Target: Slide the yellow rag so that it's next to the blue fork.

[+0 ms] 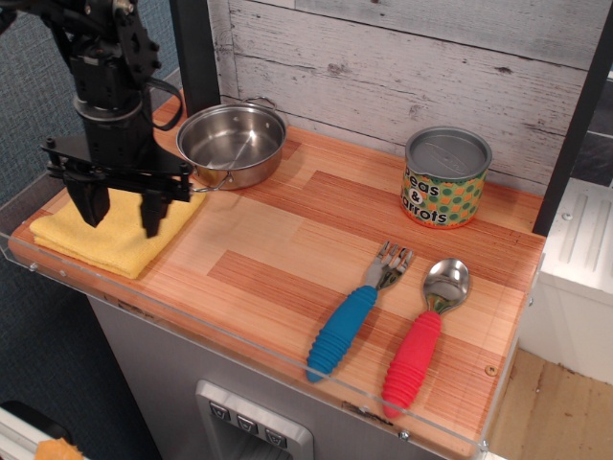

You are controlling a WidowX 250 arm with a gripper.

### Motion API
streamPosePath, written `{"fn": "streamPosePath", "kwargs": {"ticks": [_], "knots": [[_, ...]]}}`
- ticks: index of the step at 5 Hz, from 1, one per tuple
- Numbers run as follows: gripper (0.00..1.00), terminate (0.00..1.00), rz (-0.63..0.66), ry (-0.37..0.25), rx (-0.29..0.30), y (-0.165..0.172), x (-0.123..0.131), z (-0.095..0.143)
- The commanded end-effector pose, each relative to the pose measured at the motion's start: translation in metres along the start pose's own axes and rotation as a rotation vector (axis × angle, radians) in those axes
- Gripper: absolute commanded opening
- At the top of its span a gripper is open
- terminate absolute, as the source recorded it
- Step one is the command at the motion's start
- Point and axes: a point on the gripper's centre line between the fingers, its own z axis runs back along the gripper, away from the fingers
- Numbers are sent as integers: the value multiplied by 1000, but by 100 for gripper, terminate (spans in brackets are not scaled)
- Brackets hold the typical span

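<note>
The yellow rag lies folded at the left end of the wooden counter. My gripper hangs right over the rag, open and empty, with one finger on each side of the rag's middle; I cannot tell if the tips touch the cloth. The blue fork lies far to the right, near the front edge, tines pointing away from me.
A steel pot stands just behind and to the right of the rag. A red-handled spoon lies right of the fork. A peas and carrots can stands at the back right. A clear rail lines the front edge.
</note>
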Motion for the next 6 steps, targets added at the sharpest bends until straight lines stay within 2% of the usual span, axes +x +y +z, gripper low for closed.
{"fn": "streamPosePath", "kwargs": {"ticks": [1,2,4,6], "knots": [[0,0,-85,-123,27,27,27,-6],[0,0,-193,-175,32,22,35,-16],[0,0,-227,-145,-24,6,33,-32],[0,0,-264,-155,-65,-16,23,-31]]}}
